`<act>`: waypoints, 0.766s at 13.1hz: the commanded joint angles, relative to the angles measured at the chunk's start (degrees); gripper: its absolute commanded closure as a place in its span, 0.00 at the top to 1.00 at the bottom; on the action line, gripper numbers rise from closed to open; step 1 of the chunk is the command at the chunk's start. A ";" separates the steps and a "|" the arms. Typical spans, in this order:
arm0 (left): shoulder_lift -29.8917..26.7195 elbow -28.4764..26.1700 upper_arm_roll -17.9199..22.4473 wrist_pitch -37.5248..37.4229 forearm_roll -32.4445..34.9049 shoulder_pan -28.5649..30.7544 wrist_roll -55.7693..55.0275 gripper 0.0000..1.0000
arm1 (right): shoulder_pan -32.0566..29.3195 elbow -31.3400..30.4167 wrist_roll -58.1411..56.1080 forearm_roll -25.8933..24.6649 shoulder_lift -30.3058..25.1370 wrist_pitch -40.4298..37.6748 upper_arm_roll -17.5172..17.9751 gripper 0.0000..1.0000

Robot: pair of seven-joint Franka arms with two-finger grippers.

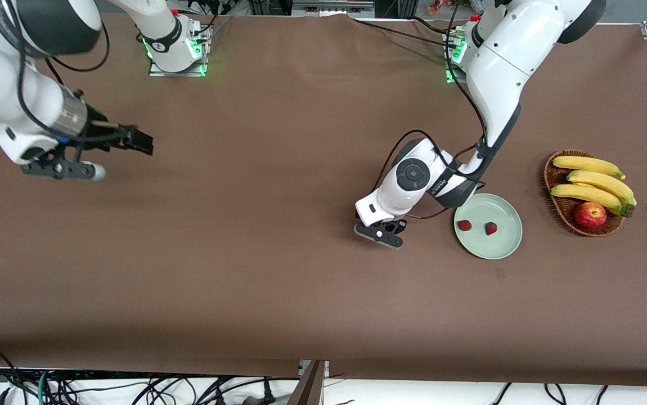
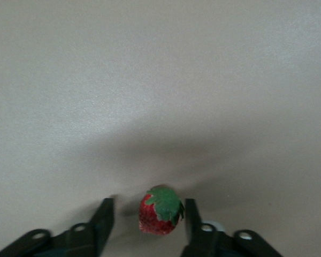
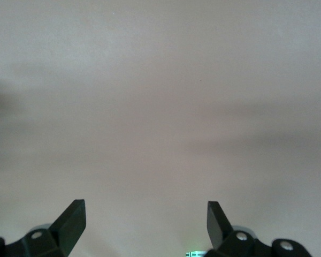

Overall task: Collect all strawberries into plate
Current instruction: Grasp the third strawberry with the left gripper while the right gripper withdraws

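Fingers [image 2: 190, 218] of my left gripper [image 2: 148, 219] stand on either side of 1 strawberry [image 2: 159, 211] on the brown surface [image 1: 256, 264], one finger touching it and a gap at the other, so no pinch yet. Beside that gripper, toward the left arm's end, sits the plate [image 1: 502, 247] with 2 strawberries [image 1: 464, 225] in it, slightly apart. Past the plate toward the same end is a wicker basket [image 1: 558, 211] holding 3 bananas [image 1: 599, 183] and an apple [image 1: 590, 215]. My right gripper [image 3: 145, 219] is moving over the bare surface at the right arm's end, fingers spread wide and holding nothing.
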 commanded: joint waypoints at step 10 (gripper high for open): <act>-12.79 0.13 0.05 -28.73 1.71 12.35 28.36 0.01 | -3.45 1.82 -7.93 -5.21 -3.26 0.30 -0.07 1.00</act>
